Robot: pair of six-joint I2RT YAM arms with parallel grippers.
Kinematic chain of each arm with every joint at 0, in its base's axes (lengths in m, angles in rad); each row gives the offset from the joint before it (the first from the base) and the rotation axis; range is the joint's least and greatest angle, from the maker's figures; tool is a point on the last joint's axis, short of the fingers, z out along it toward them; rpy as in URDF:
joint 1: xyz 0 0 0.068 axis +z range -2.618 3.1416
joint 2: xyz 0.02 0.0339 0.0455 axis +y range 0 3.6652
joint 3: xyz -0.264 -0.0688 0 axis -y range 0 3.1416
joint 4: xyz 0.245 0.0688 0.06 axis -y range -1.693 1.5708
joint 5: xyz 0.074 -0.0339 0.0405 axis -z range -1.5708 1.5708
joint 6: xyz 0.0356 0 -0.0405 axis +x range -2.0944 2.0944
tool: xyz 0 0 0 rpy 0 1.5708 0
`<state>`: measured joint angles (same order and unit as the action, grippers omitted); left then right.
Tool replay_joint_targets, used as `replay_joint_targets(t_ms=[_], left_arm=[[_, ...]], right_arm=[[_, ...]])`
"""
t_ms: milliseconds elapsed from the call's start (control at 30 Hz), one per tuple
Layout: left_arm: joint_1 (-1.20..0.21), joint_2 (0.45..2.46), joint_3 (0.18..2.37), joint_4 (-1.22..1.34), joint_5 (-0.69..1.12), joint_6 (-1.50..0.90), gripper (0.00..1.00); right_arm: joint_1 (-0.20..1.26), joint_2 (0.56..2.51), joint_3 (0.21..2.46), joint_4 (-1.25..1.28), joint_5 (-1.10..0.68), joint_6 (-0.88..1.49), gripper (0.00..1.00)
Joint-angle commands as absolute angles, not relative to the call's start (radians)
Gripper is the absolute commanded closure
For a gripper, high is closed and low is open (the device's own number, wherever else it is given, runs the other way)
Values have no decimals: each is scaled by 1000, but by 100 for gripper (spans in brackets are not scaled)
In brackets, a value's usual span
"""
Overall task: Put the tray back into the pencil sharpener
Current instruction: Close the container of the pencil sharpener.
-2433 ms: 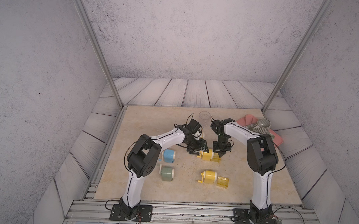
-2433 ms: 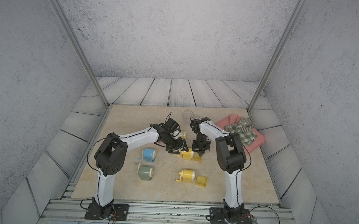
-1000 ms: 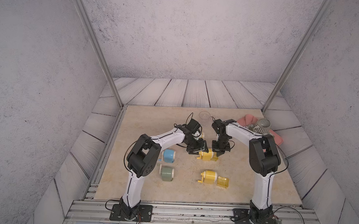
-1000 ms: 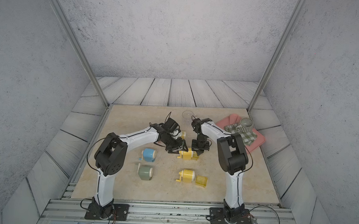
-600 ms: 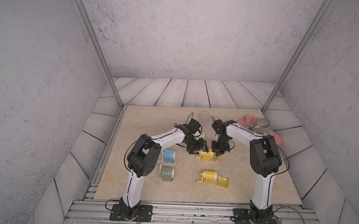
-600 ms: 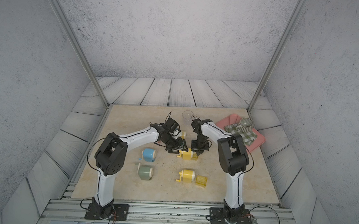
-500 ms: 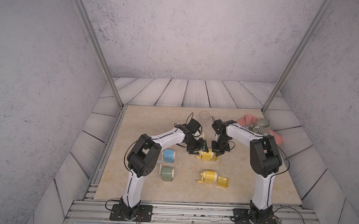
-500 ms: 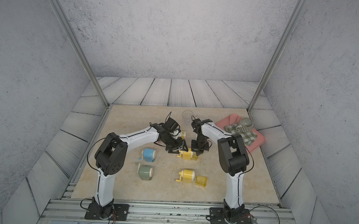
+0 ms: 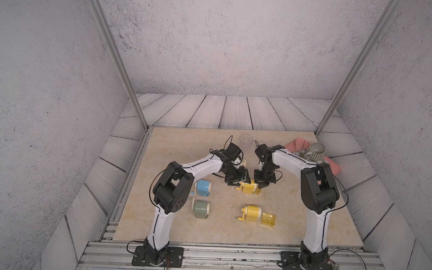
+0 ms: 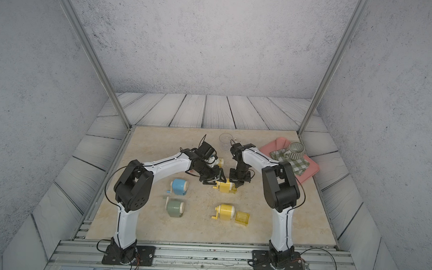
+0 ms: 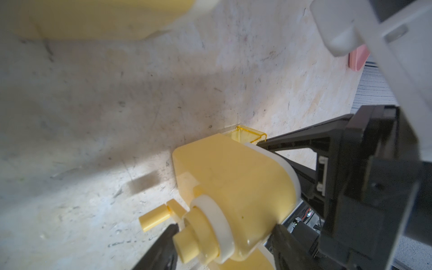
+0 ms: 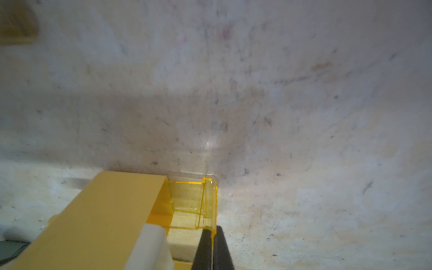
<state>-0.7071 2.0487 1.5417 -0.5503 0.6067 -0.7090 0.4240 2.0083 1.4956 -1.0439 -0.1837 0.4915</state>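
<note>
A yellow pencil sharpener [image 9: 249, 188] [image 10: 224, 187] lies on the beige table between both arms. My left gripper [image 11: 225, 230] [image 9: 240, 181] is part open around it, with one finger at the crank hub and the other against the body [image 11: 233, 177]. The clear yellow tray [image 12: 191, 198] [image 11: 247, 135] sits partly inside the sharpener's open end, and part of it still sticks out. My right gripper [image 12: 211, 231] [image 9: 260, 186] is shut on the tray's outer end wall, pinching the thin plastic between its black fingertips.
A second yellow sharpener [image 9: 253, 213] lies nearer the front with a loose clear yellow box [image 9: 267, 219] beside it. Blue [image 9: 203, 187] and green [image 9: 201, 209] sharpeners lie to the left. A clear cup [image 9: 246, 140] and a pink dish [image 9: 331, 165] with a mug [image 9: 315, 151] stand behind.
The left jaws have narrowed a little round the sharpener. The right gripper stays shut on the tray and has pushed it further into the sharpener.
</note>
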Motion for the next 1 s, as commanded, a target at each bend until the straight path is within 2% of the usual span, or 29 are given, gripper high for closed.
replay_joint_targets(t_ms=[0,200,333,667,800,967], left_arm=[[-703,2065,1508,-591,560,-712,35],[-701,2060,1506,-592,558,-713,35],[-699,2056,1502,-594,556,-711,35],[-696,2040,1487,-592,554,-709,35],[-693,2035,1482,-595,555,-704,35],[-686,2032,1475,-596,556,-702,35]], right_arm=[[437,1973,1482,-1060,-241,500,94],[437,1954,1493,-1069,-240,503,85],[434,1940,1507,-1086,-230,505,76],[378,1820,1521,-1134,-218,507,71],[300,1749,1415,-1055,-298,546,73],[241,1773,1283,-924,-440,612,87]])
